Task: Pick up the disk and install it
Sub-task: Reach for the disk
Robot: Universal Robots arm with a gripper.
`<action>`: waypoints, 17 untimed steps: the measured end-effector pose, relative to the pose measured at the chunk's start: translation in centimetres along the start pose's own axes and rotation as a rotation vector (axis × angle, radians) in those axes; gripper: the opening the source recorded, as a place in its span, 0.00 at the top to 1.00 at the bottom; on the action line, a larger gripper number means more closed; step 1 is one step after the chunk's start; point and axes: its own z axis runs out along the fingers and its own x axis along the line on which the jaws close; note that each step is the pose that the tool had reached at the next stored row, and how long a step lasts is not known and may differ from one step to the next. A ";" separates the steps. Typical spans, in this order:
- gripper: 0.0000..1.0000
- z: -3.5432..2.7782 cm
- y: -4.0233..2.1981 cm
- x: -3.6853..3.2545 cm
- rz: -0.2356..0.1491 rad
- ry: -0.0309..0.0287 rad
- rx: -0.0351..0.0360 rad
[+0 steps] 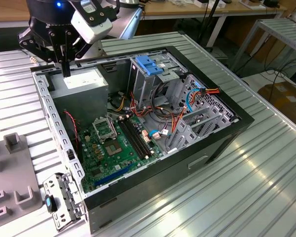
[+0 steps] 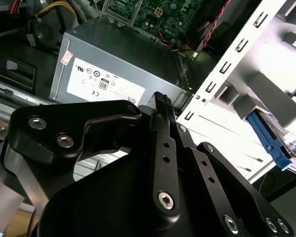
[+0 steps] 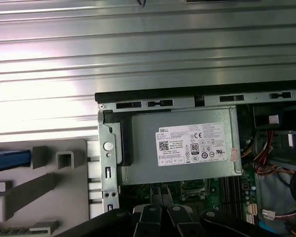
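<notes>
The disk (image 3: pixel 9 161) lies outside the computer case, at a grey plastic holder (image 3: pixel 64 190) that sits on the table beside the case. In the first wrist view only a strip of its blue frame can be seen. In the second wrist view the disk (image 2: pixel 269 141) shows the blue frame with a bit of shiny metal beside it, past the pale blocks of the holder (image 2: pixel 266 94). It is well apart from the gripper, and nothing touches it.

The gripper (image 1: pixel 65 73) hangs above the back corner of the case on the exterior view's left, its fingers pointing straight down over the grey power-supply box (image 1: pixel 81 83) with the white sticker. In both wrist views the jaws are closed together with nothing between them; the two black fingertips (image 3: pixel 156 190) lie side by side over the edge of the box (image 3: pixel 187 148). Whether the tips touch the box I cannot tell.

The case (image 1: pixel 200 163) lies open on its side in the middle of the ribbed metal table (image 1: pixel 251 192). Next to the power-supply box, toward the case's far wall, stands a grey metal cage (image 1: pixel 147 86) with a blue latch (image 1: pixel 150 65) on top. The green circuit board (image 1: pixel 116 148) covers the floor of the case below them, and red, orange and blue cables (image 1: pixel 197 94) run along the side on the exterior view's right. The holder (image 1: pixel 15 197) sits at the table's edge on the exterior view's left.
</notes>
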 end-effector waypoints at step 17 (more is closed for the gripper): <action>0.89 -0.04 -0.12 1.66 0.000 0.0000 -0.0001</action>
